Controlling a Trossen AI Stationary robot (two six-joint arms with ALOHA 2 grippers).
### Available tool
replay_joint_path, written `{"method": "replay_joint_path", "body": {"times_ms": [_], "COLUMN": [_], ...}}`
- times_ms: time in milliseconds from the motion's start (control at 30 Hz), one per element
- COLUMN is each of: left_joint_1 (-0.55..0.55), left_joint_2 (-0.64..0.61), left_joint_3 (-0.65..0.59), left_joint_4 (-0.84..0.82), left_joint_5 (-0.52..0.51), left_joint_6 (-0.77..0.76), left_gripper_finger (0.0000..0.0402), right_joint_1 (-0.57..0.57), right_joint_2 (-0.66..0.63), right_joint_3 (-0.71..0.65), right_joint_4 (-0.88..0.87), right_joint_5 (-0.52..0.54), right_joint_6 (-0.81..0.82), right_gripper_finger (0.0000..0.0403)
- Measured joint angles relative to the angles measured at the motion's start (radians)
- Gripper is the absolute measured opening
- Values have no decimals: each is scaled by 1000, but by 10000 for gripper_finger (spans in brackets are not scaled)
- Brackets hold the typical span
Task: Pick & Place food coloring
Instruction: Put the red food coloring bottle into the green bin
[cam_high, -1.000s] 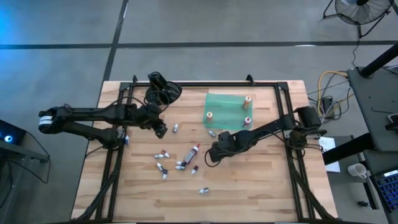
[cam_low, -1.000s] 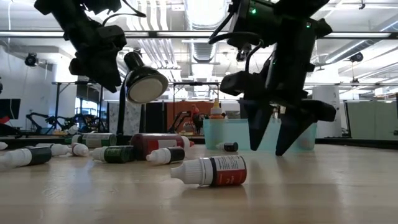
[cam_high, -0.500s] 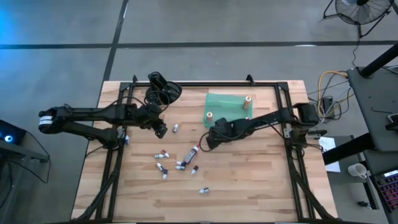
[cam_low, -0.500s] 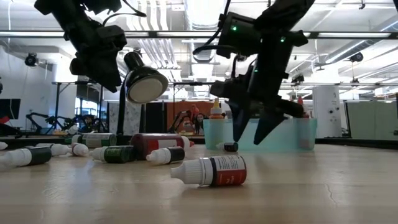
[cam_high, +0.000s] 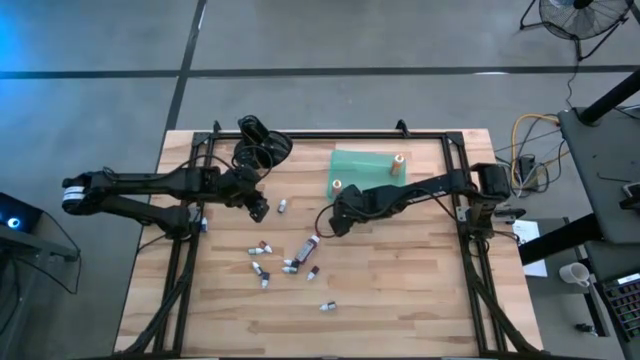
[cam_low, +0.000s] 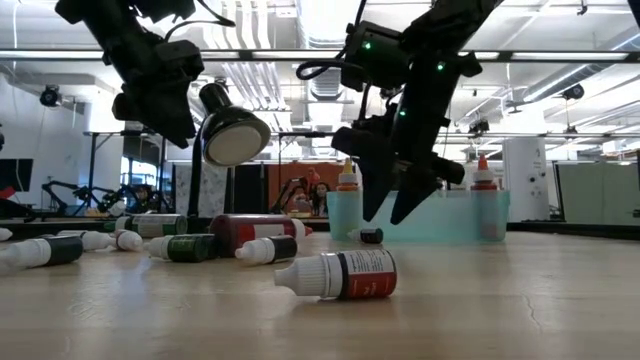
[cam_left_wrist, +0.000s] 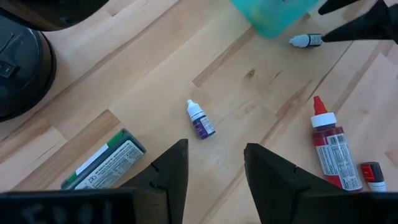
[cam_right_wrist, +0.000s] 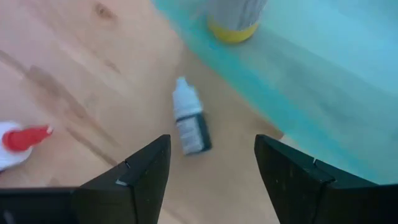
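Observation:
Several small food coloring bottles lie on their sides on the wooden table, among them a big red one (cam_high: 313, 243) and a purple one (cam_left_wrist: 200, 119). My right gripper (cam_right_wrist: 211, 168) hangs open above a little white bottle with a dark label (cam_right_wrist: 189, 124). That bottle lies beside the near left corner of the teal tray (cam_high: 365, 160). The fingers stand on either side of it without touching. Three bottles (cam_high: 398, 163) (cam_high: 337, 186) stand upright on the tray. My left gripper (cam_left_wrist: 214, 168) waits open above the table's left half, over the purple bottle.
A glossy black rounded object (cam_high: 255, 142) sits at the far left of the table. A green-labelled tube (cam_left_wrist: 102, 163) lies near my left gripper. More loose bottles (cam_high: 262, 270) (cam_high: 327, 306) are scattered toward the near edge. A black frame (cam_high: 455, 160) borders the table.
My right gripper has travelled toward the table's far edge and a little up, from the loose bottles at the middle to the tray's near left corner. It has rolled about its own axis on the way and stayed open.

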Motion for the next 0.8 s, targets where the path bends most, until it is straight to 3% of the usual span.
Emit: {"method": "replay_joint_path", "body": {"times_ms": [800], "left_joint_1": [2], "left_joint_2": [0], "left_joint_3": [0], "left_joint_4": [0], "left_joint_5": [-8], "left_joint_6": [0], "left_gripper_finger": [129], "right_joint_1": [-29], "right_joint_2": [0], "right_joint_3": [16], "right_joint_4": [12], "right_joint_5": [-14], "right_joint_6": [-16], "right_gripper_finger": [226]}}
